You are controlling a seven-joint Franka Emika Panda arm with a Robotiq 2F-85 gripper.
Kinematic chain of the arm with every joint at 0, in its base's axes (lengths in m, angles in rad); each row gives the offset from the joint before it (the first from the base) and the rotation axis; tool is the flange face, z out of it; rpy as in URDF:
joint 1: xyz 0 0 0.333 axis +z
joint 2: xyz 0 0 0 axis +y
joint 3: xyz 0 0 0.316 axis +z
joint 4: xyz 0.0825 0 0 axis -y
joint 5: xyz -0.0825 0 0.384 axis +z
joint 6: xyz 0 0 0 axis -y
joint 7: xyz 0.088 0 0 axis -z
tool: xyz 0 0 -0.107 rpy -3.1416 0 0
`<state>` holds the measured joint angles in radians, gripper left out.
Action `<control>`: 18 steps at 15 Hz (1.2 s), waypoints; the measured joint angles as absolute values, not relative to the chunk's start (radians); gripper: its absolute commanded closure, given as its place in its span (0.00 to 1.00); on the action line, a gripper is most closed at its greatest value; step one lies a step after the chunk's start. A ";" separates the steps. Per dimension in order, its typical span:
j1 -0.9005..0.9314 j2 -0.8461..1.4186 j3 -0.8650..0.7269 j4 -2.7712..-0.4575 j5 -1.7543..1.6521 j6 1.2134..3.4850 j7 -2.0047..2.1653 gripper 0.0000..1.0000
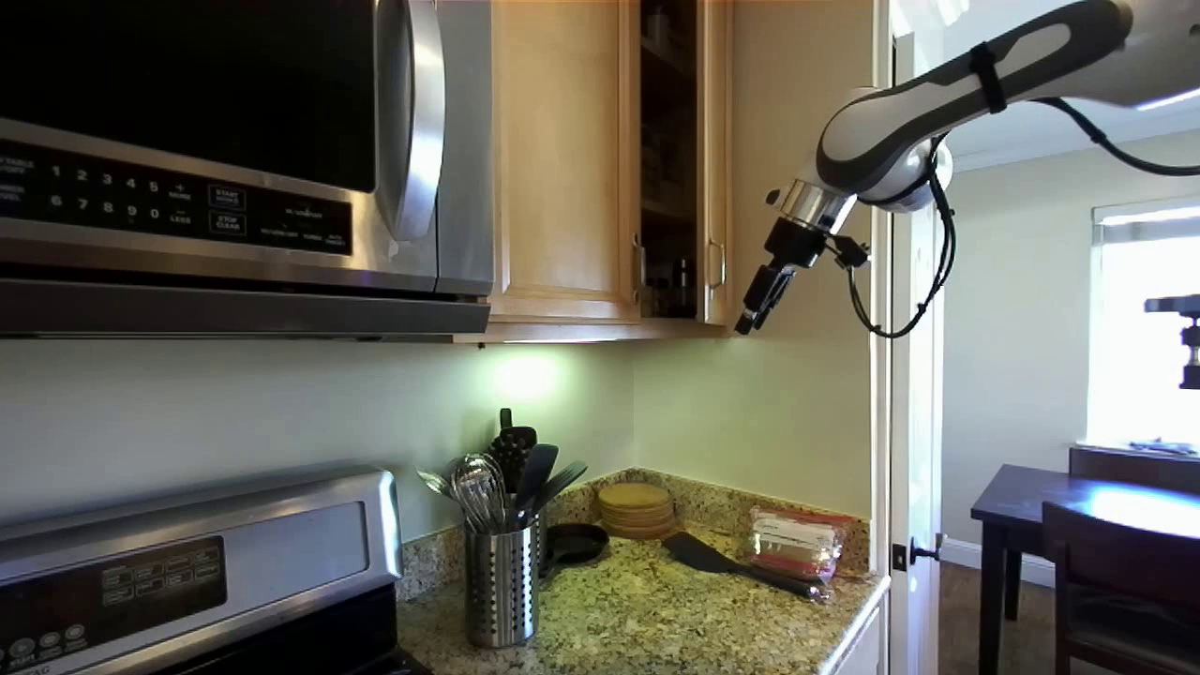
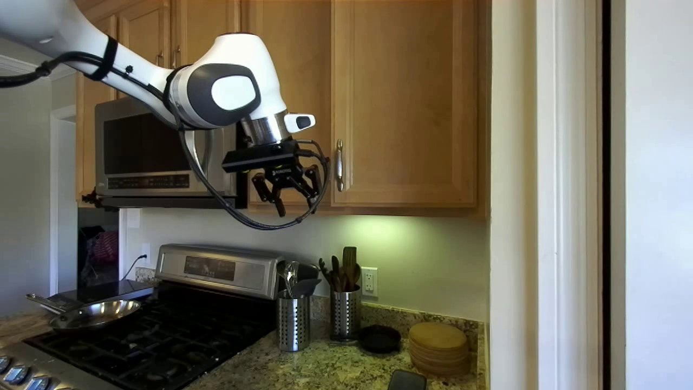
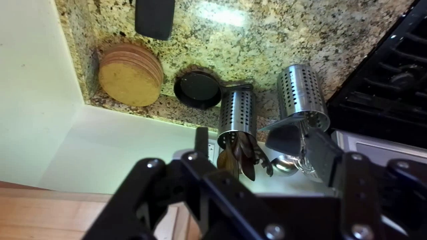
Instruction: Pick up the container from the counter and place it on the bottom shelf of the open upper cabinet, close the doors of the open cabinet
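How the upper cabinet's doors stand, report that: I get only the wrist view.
Observer: In an exterior view, a dark gap parts the doors; they are not shut together.
Operator: Say what shows through it.
Observer: Small dark items stand low inside, too dim to identify.
Operator: Next, name what lies by the hidden end of this black spatula, cut off at my picture's edge.
Observer: A clear plastic package with red edging lies beside its handle.
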<state>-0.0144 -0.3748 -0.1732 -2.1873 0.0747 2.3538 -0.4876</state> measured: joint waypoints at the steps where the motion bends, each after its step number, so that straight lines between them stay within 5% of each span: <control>1: -0.020 -0.371 -0.178 -2.188 0.076 2.385 -0.473 0.61; 5: -0.044 -0.342 -0.180 -2.188 0.075 2.559 -0.379 0.87; 9: -0.083 -0.274 -0.177 -2.188 0.056 2.789 -0.262 0.96; 18: -0.184 -0.093 -0.136 -2.152 -0.059 3.046 0.027 0.91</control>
<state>-0.1835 -0.0932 -0.1364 -2.1520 -0.0585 3.0460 0.0274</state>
